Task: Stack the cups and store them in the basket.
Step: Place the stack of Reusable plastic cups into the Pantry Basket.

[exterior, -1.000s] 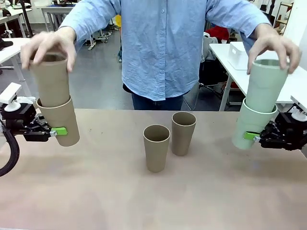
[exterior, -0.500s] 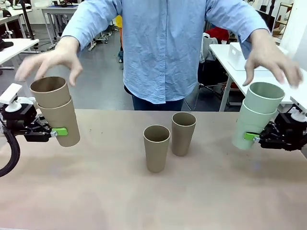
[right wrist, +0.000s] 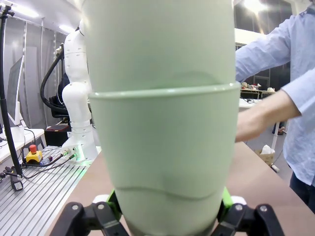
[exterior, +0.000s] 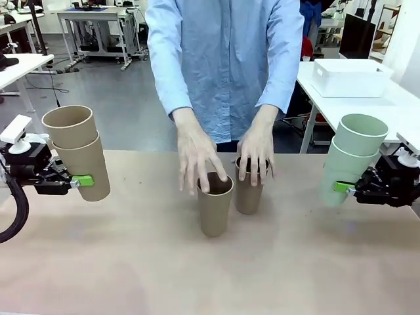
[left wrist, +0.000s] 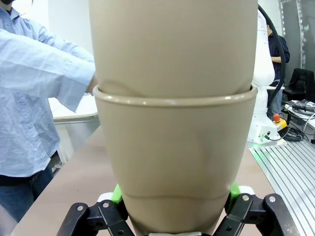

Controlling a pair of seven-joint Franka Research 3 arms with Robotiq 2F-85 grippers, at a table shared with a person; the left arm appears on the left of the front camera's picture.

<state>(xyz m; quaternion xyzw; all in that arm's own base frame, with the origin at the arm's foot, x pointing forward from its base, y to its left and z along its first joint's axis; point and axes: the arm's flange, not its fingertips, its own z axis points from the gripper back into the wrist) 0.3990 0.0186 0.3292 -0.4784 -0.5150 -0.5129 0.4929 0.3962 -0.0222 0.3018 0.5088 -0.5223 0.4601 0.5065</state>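
Now, over a pale brown table, the left gripper is clamped on the lower of two nested tan-brown matte tumblers, held tilted off the tabletop at the left edge. The right gripper likewise grips two nested pale mint green tumblers at the right. Mid-table, two single tan tumblers stand upright, a person's hand over each rim. A white rectangular plastic basket sits on another table, far right.

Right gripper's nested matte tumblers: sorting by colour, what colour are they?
Pale mint green tumblers, clearest in right wrist view.
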